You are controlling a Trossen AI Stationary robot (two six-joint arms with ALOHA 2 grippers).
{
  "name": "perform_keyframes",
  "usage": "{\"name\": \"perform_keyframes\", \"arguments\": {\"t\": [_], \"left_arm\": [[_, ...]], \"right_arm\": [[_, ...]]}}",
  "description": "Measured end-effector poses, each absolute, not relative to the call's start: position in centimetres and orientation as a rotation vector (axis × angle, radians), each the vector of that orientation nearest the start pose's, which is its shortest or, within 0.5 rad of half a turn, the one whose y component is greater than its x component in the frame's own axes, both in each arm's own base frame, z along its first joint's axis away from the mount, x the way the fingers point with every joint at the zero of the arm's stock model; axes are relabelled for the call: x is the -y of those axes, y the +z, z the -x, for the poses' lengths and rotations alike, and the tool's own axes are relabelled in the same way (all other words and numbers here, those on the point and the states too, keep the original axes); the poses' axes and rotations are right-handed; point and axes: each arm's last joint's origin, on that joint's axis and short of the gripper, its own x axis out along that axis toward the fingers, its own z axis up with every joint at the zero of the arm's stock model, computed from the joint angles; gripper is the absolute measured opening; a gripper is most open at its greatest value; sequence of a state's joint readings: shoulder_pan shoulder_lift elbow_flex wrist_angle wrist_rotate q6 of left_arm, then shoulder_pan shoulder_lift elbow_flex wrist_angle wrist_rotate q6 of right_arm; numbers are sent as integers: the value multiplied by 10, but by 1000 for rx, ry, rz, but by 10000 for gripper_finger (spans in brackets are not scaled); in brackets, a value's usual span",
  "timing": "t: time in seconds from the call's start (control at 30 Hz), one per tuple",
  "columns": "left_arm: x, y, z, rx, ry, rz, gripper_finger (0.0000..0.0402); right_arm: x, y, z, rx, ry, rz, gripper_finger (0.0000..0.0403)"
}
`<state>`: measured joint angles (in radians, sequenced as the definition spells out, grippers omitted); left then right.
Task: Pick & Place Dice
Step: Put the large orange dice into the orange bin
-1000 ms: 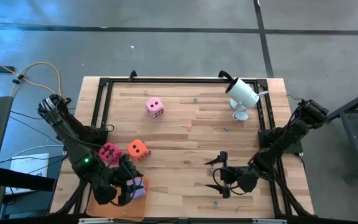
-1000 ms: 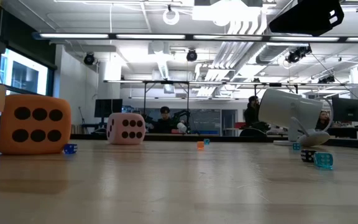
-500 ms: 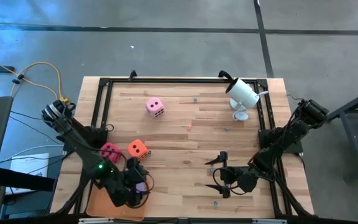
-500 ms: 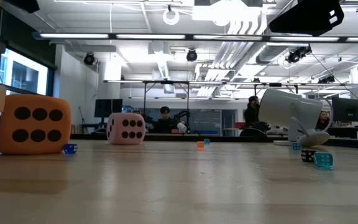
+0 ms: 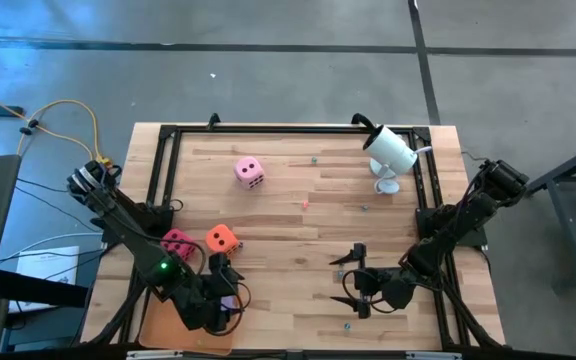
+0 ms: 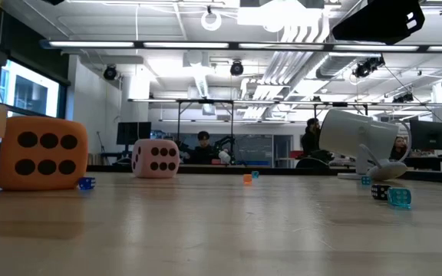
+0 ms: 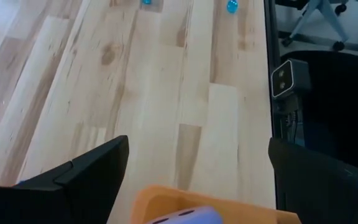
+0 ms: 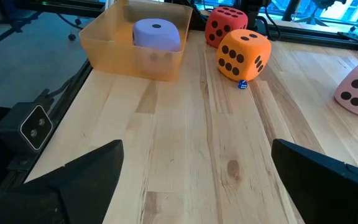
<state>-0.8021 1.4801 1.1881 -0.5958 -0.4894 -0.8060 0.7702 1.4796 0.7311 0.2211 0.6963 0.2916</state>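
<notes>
The left gripper [image 5: 226,300] hangs over the orange tray [image 8: 107,42] at the table's [image 5: 298,235] near left corner, jaws spread wide and gripping nothing. From above, the arm covers most of the tray and all but a sliver of the purple die [image 8: 156,33]; the left wrist view catches only the die's top edge [image 7: 185,217] at the picture's border. The right wrist view shows it plainly: a soft lilac cube sitting inside the tray, one dark pip on top, its lower half blurred through the tray wall.

The right gripper [image 5: 348,283] hangs in the air near the table's near edge, right of centre, jaws fully apart and empty.

Just beyond the tray, near the left edge, stand the magenta die [image 5: 175,243] and the orange die [image 5: 222,239], side by side and close together. The magenta die is partly covered by the left arm in the high view. The orange die sits flat with a six-pip face toward the near edge. A tiny blue cube [image 8: 242,84] lies at its foot.

The pink die [image 5: 249,171] stands alone toward the far edge, left of centre, flat, two pips up, slightly turned to the table edges.

Being cubes, the dice have no long axis.

A white camera [image 5: 390,152] stands at the far right corner. Several tiny specks on the table are too small to identify.
</notes>
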Motion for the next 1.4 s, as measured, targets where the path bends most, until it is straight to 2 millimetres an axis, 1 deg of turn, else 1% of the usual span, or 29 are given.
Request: {"name": "perform_keyframes", "arguments": {"t": [0.23, 0.37, 0.53, 0.63, 0.77, 0.9, 1.0, 1.07, 1.13, 1.23, 1.3, 1.4], "left_arm": [[210, 281, -224, -751, 22, 223, 375], [210, 284, -225, -652, 110, 218, 375], [217, 288, -218, -548, 153, 106, 375], [222, 290, -213, -495, 164, 94, 375], [224, 292, -209, -509, 135, 96, 375], [209, 299, -208, -578, 105, 108, 375], [191, 304, -205, -641, 125, 90, 375], [176, 304, -201, -716, 158, 60, 375], [161, 299, -196, -818, 238, 47, 375], [140, 292, -187, -953, 410, 67, 375], [132, 290, -183, -991, 503, 81, 375], [128, 289, -183, -998, 559, 109, 375]], "right_arm": [[-191, 198, -224, -396, 15, 66, 398], [-191, 198, -224, -397, 15, 66, 398], [-191, 198, -224, -397, 15, 67, 398], [-191, 198, -224, -401, 14, 71, 398], [-191, 198, -224, -402, 14, 71, 398], [-191, 198, -224, -400, 10, 71, 398], [-191, 198, -224, -396, 10, 68, 398], [-191, 198, -224, -396, 10, 68, 398], [-191, 198, -224, -396, 10, 68, 398], [-191, 198, -224, -396, 10, 69, 398], [-191, 198, -224, -399, 10, 71, 398], [-191, 198, -224, -401, 10, 73, 398]]}}
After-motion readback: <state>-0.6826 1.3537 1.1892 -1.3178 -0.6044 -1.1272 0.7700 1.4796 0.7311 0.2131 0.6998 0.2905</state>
